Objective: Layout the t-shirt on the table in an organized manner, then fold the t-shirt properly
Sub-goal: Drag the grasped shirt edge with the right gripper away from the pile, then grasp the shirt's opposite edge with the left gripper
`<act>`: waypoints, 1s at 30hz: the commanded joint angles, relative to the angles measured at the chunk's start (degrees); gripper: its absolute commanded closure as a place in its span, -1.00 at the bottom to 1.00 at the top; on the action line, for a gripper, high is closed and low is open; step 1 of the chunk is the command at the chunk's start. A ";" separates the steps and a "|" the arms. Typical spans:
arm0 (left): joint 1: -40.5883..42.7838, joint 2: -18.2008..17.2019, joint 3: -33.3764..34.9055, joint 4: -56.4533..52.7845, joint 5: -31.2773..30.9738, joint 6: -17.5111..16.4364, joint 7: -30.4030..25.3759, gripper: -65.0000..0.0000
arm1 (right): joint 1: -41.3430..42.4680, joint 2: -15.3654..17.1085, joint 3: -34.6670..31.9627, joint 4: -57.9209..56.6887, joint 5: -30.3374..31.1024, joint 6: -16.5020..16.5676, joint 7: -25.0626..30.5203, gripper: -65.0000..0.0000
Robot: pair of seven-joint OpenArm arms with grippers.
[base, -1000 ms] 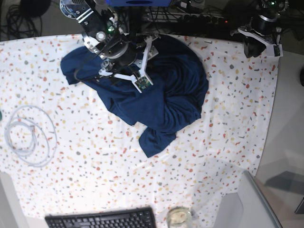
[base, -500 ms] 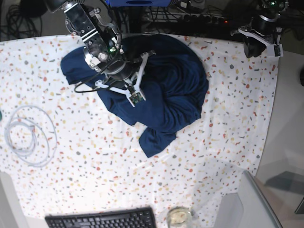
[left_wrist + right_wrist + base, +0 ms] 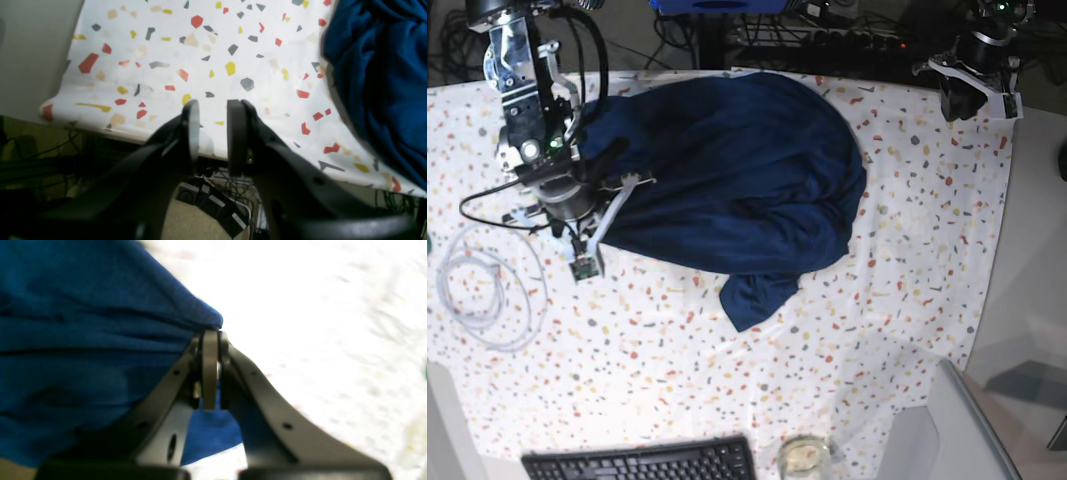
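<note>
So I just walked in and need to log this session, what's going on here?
A two-armed robot is spreading out a dark navy t-shirt on the speckled table. The right gripper is shut on an edge of the t-shirt at its side of the table. The left gripper hangs over the table's far edge, its jaws slightly apart and holding nothing. The t-shirt lies bunched, not flat, so no folding has begun.

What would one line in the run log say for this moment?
stage: spreading | right end effector: shut on t-shirt edge | left end effector: slightly apart, empty, over table edge | t-shirt: bunched
</note>
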 commanded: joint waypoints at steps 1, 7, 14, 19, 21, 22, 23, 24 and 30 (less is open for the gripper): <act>0.63 -0.57 -0.41 0.75 -0.48 -0.14 -1.35 0.56 | 1.80 0.52 1.65 0.02 0.03 -0.29 1.20 0.99; 0.45 -0.57 -0.41 1.36 -0.48 -0.14 -1.35 0.56 | 9.54 3.51 7.10 -8.86 0.03 -0.12 1.64 0.99; 0.54 -0.57 -0.41 1.36 -0.48 -0.14 -1.35 0.52 | 20.53 5.35 13.34 -21.69 -0.14 -0.12 5.77 0.99; 0.71 -0.57 -0.41 1.36 -0.48 -0.14 -1.08 0.51 | 26.16 5.09 16.86 -33.47 -0.23 -0.12 10.43 0.93; 0.71 -0.57 -0.41 1.36 -0.48 -0.14 -0.99 0.51 | 26.16 5.09 16.77 -33.38 -0.23 -0.12 8.68 0.63; 0.71 -0.57 -0.41 1.45 -0.48 -0.14 -0.99 0.46 | 25.36 5.09 17.12 -31.80 -0.23 -0.12 7.80 0.39; 0.71 -0.57 -0.41 1.45 -0.48 -0.14 -0.99 0.39 | 23.87 5.09 17.30 -29.78 -0.23 -0.12 7.53 0.17; 0.71 -0.57 -0.41 1.45 -0.48 -0.14 -0.99 0.28 | 21.85 5.18 17.30 -26.61 -0.23 -0.12 7.53 -0.03; 0.71 -0.21 0.55 5.15 -0.83 -0.14 -0.91 -0.19 | 10.59 2.63 22.57 -18.09 0.03 -0.38 7.36 -0.35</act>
